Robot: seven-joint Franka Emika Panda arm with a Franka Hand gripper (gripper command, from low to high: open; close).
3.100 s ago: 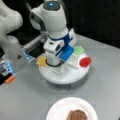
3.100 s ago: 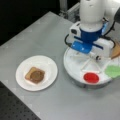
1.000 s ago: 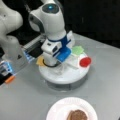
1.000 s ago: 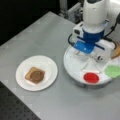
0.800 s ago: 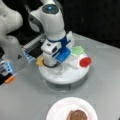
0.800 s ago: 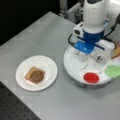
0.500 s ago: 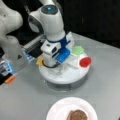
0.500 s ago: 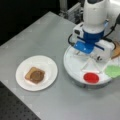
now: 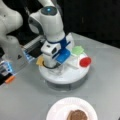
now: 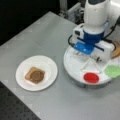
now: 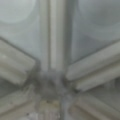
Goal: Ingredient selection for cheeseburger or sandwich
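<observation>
My gripper (image 9: 53, 67) is down in the white divided tray (image 9: 65, 75), near its middle, with its fingertips hidden behind the hand (image 10: 87, 47). The wrist view shows only the tray's dividers (image 11: 56, 37) from very close. On the tray lie a red disc (image 10: 91, 77), green lettuce (image 10: 113, 71) and a tan piece (image 9: 40, 60) at the rim. On the paper plate (image 10: 23, 67) rests a tan bread square (image 10: 31, 72) with the brown patty (image 10: 37, 76) on top, which also shows in a front view (image 9: 77, 115).
A second white robot arm (image 9: 10, 27) and a dark box with blue lights (image 9: 6, 67) stand at a front view's left. The grey table's edge runs along a front view's bottom left (image 10: 15, 105).
</observation>
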